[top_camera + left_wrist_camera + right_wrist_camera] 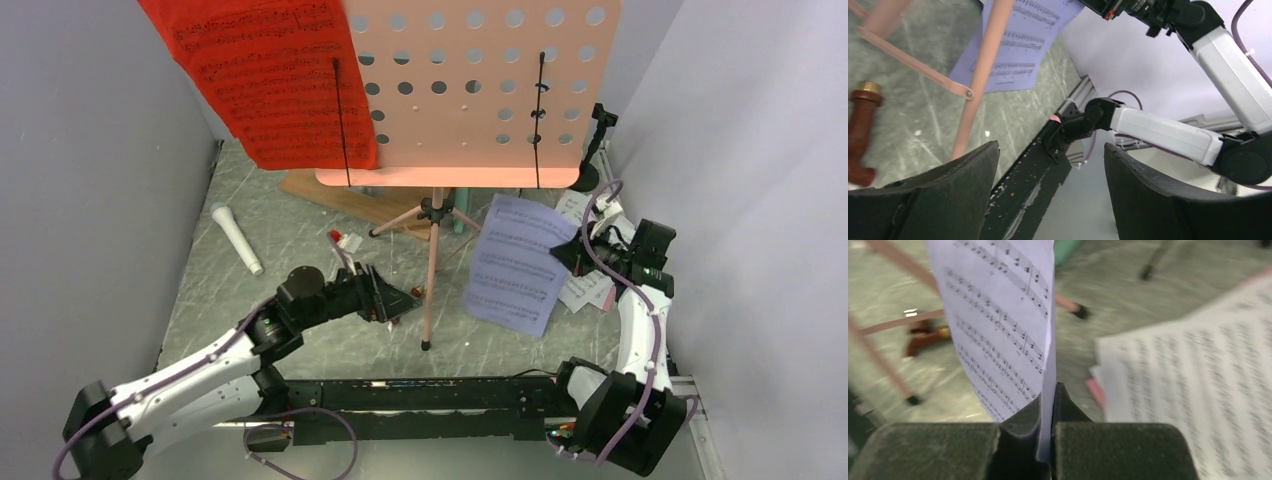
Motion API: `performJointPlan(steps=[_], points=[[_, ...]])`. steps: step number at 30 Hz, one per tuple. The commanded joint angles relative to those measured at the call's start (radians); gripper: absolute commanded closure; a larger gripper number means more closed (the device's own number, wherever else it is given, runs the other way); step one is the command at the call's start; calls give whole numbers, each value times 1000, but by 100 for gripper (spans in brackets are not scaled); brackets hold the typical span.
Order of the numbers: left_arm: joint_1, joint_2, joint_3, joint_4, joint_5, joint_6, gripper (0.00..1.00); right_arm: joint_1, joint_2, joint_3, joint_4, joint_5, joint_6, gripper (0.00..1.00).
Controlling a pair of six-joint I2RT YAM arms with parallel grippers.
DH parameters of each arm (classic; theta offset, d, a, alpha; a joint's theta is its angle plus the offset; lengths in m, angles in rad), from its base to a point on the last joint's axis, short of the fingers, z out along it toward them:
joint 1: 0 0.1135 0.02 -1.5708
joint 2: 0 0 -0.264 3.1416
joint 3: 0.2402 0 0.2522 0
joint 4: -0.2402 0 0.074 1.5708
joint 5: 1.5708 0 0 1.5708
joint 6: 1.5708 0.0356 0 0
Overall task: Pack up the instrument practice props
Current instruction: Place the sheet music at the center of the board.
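The pink perforated music desk [480, 90] stands on pink tripod legs [432, 270] and carries a red sheet-music page [270, 80] on its left. My right gripper [572, 250] is shut on the edge of a pale purple sheet-music page [515, 265], held off the floor; in the right wrist view the page [998, 315] stands pinched between the jaws [1050, 395]. More pages [590, 285] lie under it. My left gripper [405, 300] is open and empty beside a tripod leg [983, 75]. A white microphone [237, 238] lies at left. A black mic mount [600, 130] stands at back right.
A brown wooden board [340, 195] lies under the desk at the back. A small brown pipe fitting [860, 135] lies left of the tripod leg. Grey walls close in left and right. A black rail [440, 395] runs along the near edge.
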Motion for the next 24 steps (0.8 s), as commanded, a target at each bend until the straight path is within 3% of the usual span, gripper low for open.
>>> performJointPlan(steps=[1, 6, 13, 15, 18, 22, 24], points=[[-3, -148, 71, -340, -160, 117, 17, -22, -51, -24, 219, 468, 141, 100], [-3, -267, 88, -491, -224, 148, 16, -21, 27, -20, 420, 770, 171, 100], [-3, -367, 107, -602, -279, 167, 15, -21, 298, 68, 592, 990, 138, 95], [-4, -387, 122, -637, -294, 178, 15, -20, 363, 100, 607, 1072, 143, 77], [-2, -415, 160, -699, -311, 202, 14, -20, 407, 149, 590, 1188, 186, 36], [-4, -454, 224, -802, -373, 245, 13, -19, 295, 142, 533, 1065, 244, 19], [-3, -471, 254, -841, -404, 270, 12, -18, 237, 157, 430, 940, 281, 17]])
